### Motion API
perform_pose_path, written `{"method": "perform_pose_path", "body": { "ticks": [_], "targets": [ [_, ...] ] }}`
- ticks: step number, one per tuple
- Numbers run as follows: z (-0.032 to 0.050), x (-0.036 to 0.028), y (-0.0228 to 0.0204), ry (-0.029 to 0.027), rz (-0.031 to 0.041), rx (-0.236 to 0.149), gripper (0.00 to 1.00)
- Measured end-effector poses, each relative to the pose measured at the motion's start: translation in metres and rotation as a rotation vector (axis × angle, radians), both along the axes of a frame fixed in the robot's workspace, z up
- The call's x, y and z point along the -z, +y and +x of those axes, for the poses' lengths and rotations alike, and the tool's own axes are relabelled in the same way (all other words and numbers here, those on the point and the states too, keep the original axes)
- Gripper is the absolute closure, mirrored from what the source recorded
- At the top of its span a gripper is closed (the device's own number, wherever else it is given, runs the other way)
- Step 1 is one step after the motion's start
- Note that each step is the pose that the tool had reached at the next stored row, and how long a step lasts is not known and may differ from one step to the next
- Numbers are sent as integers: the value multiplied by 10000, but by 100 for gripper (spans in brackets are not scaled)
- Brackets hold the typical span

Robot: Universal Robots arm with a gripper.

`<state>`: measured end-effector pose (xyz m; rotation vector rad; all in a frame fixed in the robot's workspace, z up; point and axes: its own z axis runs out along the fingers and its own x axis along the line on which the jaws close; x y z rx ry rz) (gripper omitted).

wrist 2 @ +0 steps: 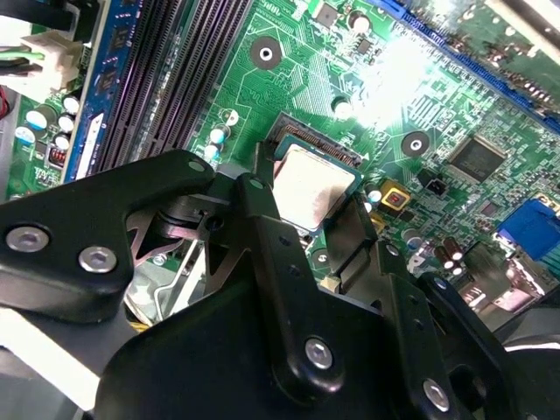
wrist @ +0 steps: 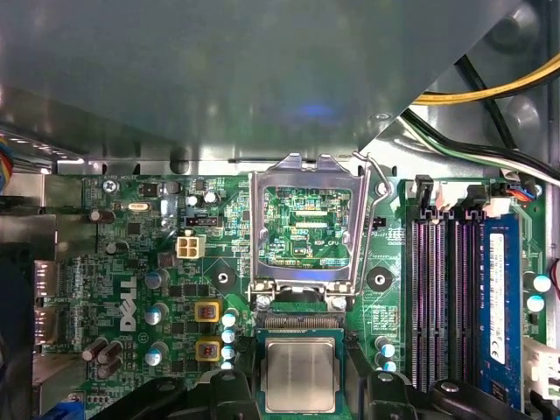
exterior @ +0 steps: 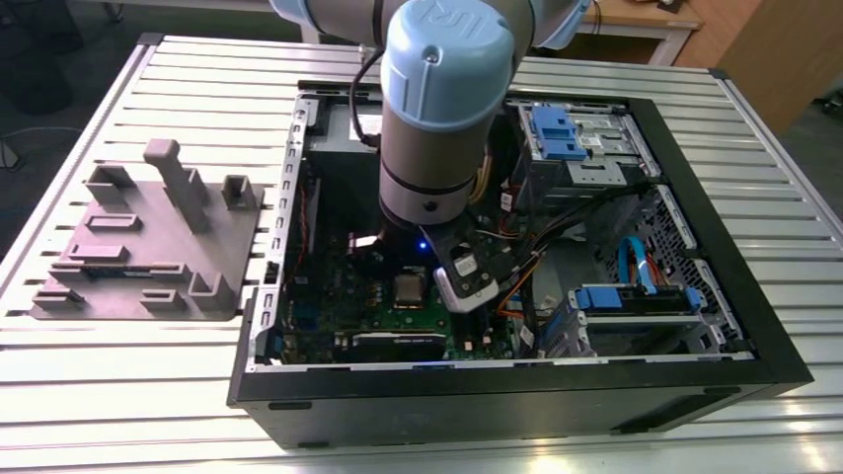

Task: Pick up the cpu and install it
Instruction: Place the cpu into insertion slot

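Note:
The cpu (wrist: 300, 374) (wrist 2: 311, 186) is a small silver square chip with a pale rim. It lies level at the socket on the green motherboard (wrist: 131, 262), just in front of the raised socket bracket (wrist: 306, 166). My gripper (wrist: 302, 389) (wrist 2: 306, 203) has a black finger against each of two opposite edges of the chip, shut on it. In the exterior view the arm reaches down into the open computer case (exterior: 527, 385), and the cpu (exterior: 410, 287) shows as a small silver square under the wrist.
Memory slots (wrist: 446, 289) run beside the socket. A gray power-supply box (wrist: 219, 70) and yellow and black cables (wrist: 490, 87) lie behind it. Blue drive bays (exterior: 560, 133) sit at the case's far side. A gray fixture block (exterior: 145, 247) stands on the table at the exterior view's left.

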<state>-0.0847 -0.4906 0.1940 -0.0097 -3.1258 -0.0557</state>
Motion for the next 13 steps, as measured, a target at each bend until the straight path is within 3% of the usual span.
{"method": "perform_pose_path", "body": {
  "ticks": [13],
  "targets": [
    [6,58,-1,3,-9,1,53]
  ]
}}
